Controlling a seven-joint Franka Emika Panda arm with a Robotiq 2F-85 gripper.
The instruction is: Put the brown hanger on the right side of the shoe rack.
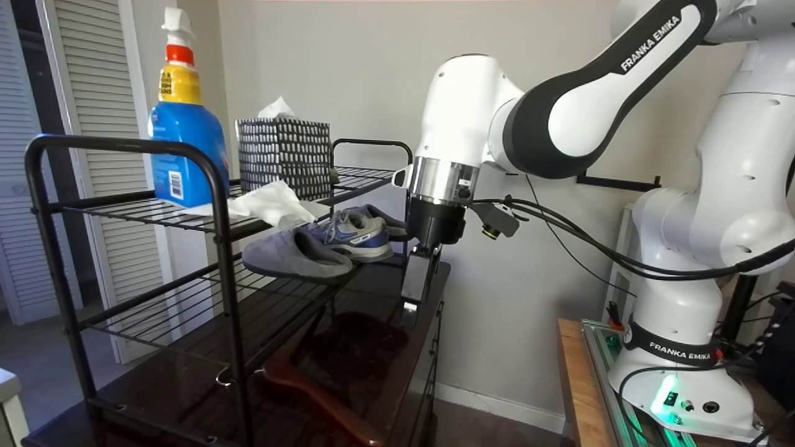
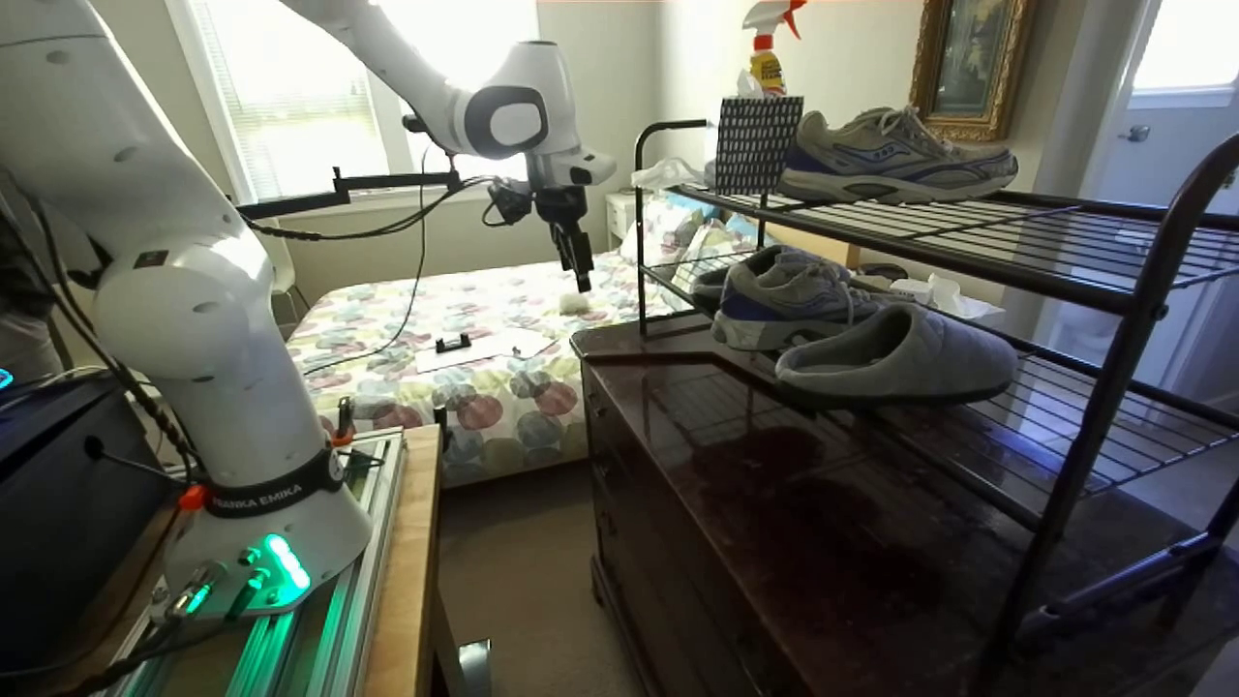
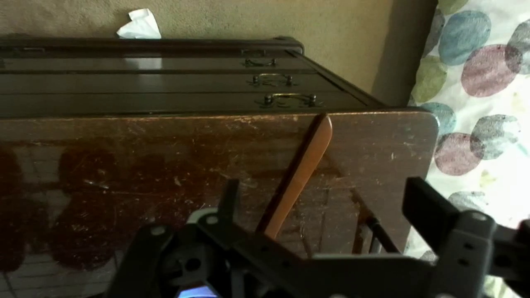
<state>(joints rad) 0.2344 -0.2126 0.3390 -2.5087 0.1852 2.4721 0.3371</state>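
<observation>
Plainly, the claw (image 3: 323,192) is unclenched — its fingers (image 3: 426,203) spread wide apart and pointing downward. It hangs above the counter (image 3: 372,153), toward the short edge beside the bed (image 2: 503,436), and over the hanger (image 3: 297,178).

The hanger lies on the counter, one tip at the long edge above the drawers (image 3: 186,82), near the corner beside the bed. From that edge it slants inward toward the rack (image 1: 112,144); in an exterior view its hook (image 1: 218,380) shows partly behind a black post (image 1: 233,304) — whether the two touch, I cannot tell.

The rack stands on the counter, set back from the drawer edge. Its lower shelf (image 1: 149,296) carries a sneaker (image 1: 363,236) between two grey slippers (image 2: 900,358). On the upper shelf (image 2: 929,254), the spray bottle (image 1: 189,143) is nearest the bedside short edge, then the patterned box (image 1: 286,155), then another sneaker (image 2: 891,160) farther along. A crumpled tissue (image 1: 270,202) lies just beside the box.
</observation>
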